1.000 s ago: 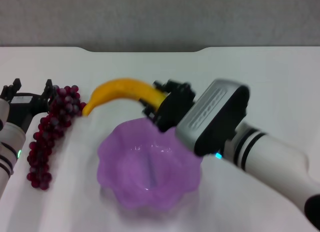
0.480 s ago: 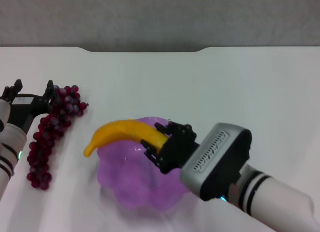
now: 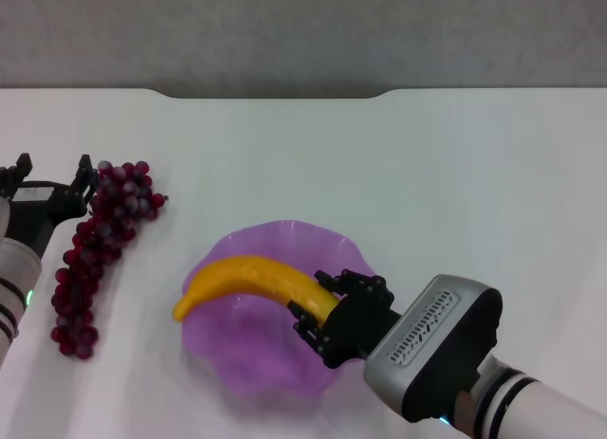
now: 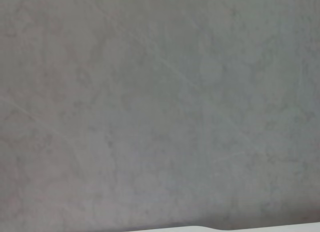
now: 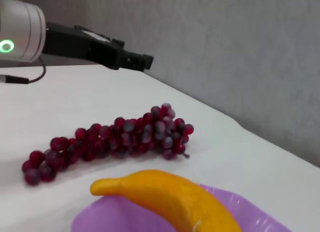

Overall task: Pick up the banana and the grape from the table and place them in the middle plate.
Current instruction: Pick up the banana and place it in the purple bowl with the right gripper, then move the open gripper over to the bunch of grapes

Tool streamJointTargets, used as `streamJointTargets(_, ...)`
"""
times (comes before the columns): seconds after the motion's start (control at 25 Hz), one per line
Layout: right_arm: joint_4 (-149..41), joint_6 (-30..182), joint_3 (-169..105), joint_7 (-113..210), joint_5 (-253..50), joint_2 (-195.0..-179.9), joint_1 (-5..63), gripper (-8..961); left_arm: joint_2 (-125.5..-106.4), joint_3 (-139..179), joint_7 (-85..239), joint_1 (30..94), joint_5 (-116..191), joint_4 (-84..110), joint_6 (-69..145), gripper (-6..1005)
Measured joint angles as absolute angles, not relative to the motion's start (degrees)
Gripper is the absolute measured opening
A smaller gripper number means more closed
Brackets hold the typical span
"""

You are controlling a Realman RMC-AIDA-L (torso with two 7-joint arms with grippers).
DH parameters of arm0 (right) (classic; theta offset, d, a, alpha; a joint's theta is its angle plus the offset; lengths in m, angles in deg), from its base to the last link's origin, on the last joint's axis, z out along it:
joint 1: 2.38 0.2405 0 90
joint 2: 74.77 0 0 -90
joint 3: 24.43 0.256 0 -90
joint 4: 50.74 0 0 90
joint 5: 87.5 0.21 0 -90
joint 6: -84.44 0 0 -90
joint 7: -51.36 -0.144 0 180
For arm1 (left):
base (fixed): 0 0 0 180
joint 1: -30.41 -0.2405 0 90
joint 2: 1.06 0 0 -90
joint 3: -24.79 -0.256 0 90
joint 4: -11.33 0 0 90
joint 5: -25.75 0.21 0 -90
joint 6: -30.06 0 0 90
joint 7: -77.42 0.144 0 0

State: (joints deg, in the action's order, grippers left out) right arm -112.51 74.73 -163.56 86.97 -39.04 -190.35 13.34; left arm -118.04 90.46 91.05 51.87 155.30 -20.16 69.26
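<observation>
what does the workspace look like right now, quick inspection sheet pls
surface: white table, notched far edge.
job's things: banana held over the purple middle plate, free tip past its left rim; contact with the plate cannot be told. grape bunch lies on the table left of the plate.
clutter: nothing seen.
grippers: right gripper shut on the banana's end; left gripper open, beside the bunch's far end, not holding it.
cables: thin cable by the left arm in the right wrist view.
surroundings: grey wall behind.
</observation>
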Motion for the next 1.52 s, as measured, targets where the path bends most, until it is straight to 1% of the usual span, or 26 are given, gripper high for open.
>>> streamJointTargets(0.2,-113.21,74.63,-164.16,87.08,-39.28,-190.13,13.44,457,-118.04,90.45,91.04,51.62,155.30,-20.13,69.70,801)
streamJointTargets(0.72,-112.75,74.63,-164.26,87.14,-39.29,-190.24,13.11,457,-118.05,90.55,91.04,51.39,155.30,-20.25,69.88,800)
streamJointTargets(0.84,-112.69,74.79,-164.25,86.98,-39.04,-190.26,13.26,591,-118.05,90.54,91.04,51.40,155.30,-20.28,69.88,800)
streamJointTargets(1.04,-112.62,74.26,-163.11,87.24,-39.42,-190.20,13.67,622,-118.05,90.55,91.04,51.41,155.31,-20.22,69.88,800)
streamJointTargets(1.48,-112.83,68.32,-143.25,89.73,-40.00,-189.94,13.30,614,-117.87,90.81,91.04,50.83,155.52,-20.09,69.88,801)
streamJointTargets(1.52,-112.81,68.32,-141.45,89.81,-39.99,-189.92,13.20,586,-117.87,90.82,91.04,50.82,155.61,-20.07,69.88,801)
